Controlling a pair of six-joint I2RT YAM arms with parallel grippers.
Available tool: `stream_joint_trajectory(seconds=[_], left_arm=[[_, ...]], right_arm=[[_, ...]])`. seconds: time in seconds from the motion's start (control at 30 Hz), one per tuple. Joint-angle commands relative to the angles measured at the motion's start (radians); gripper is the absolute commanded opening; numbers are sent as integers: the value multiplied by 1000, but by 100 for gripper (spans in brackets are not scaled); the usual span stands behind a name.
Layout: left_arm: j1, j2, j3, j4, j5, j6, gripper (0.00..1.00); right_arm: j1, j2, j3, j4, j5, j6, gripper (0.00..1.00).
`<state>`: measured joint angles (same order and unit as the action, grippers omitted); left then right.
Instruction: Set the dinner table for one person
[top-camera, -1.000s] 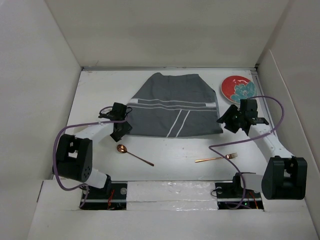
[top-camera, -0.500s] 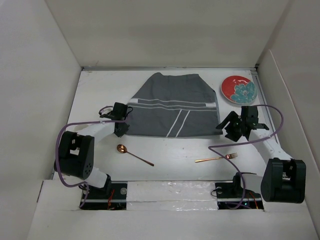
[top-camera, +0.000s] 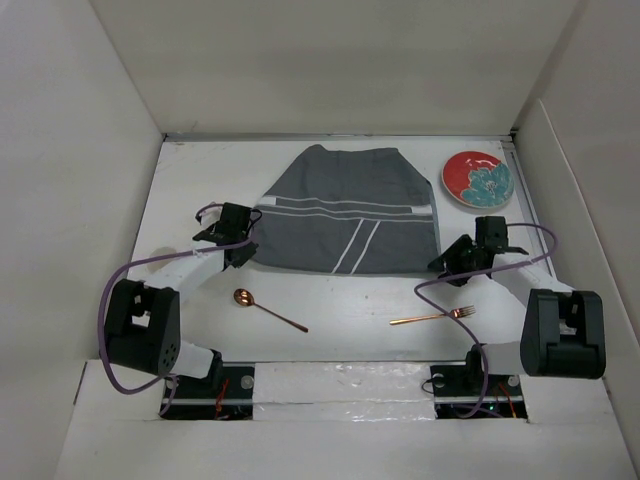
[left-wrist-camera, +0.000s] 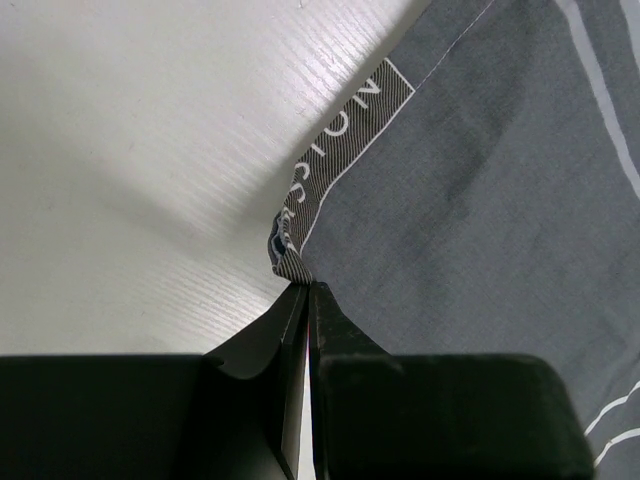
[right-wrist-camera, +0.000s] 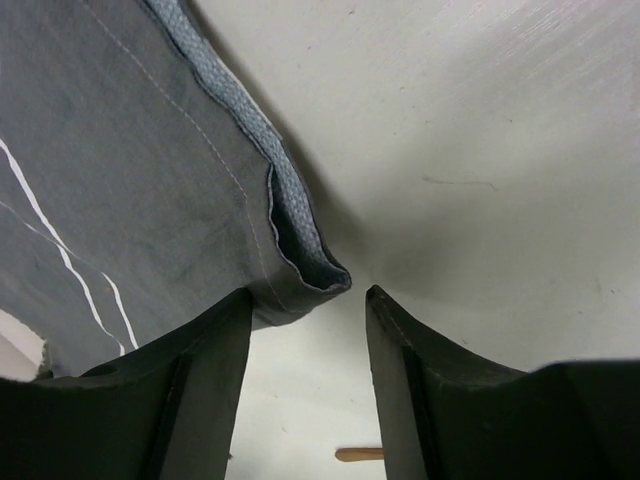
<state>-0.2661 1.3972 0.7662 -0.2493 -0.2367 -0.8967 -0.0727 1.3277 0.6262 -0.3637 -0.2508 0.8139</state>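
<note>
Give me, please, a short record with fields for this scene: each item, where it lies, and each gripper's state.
surface: matte white dinner table
centre: dark grey white-striped cloth placemat
far right: round red plate with a teal flower, beside the placemat
near left: copper-coloured metal spoon
near right: copper-coloured metal fork
left gripper: shut on the placemat's near left corner
right gripper: open, fingers astride the placemat's near right corner

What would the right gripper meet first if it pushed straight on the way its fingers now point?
The placemat: its curled corner lies just ahead of the open right gripper, about between its fingers. It would likely strike that corner first, though the fingers' height above the dinner table is unclear.
</note>
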Motion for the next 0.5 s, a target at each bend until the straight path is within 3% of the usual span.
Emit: stream_joint_trajectory(seconds=[0.0, 0.1, 0.27, 0.3, 0.43, 0.47], left_arm=[[7, -27, -8, 18, -6, 31, 0], [7, -24, -7, 15, -7, 36, 0], [7, -49, 7, 5, -10, 54, 0], [7, -61, 16, 4, -13, 67, 0], [7, -128, 137, -19, -30, 117, 0], [7, -171, 277, -36, -35, 139, 0]], right_arm=[[-6, 30, 4, 89, 19, 62, 49], [16, 34, 1, 138, 34, 91, 43], [37, 68, 30, 183, 53, 102, 13], [37, 65, 41, 171, 54, 97, 3], [71, -30, 137, 97, 93, 41, 0], [80, -112, 256, 16, 99, 18, 0]])
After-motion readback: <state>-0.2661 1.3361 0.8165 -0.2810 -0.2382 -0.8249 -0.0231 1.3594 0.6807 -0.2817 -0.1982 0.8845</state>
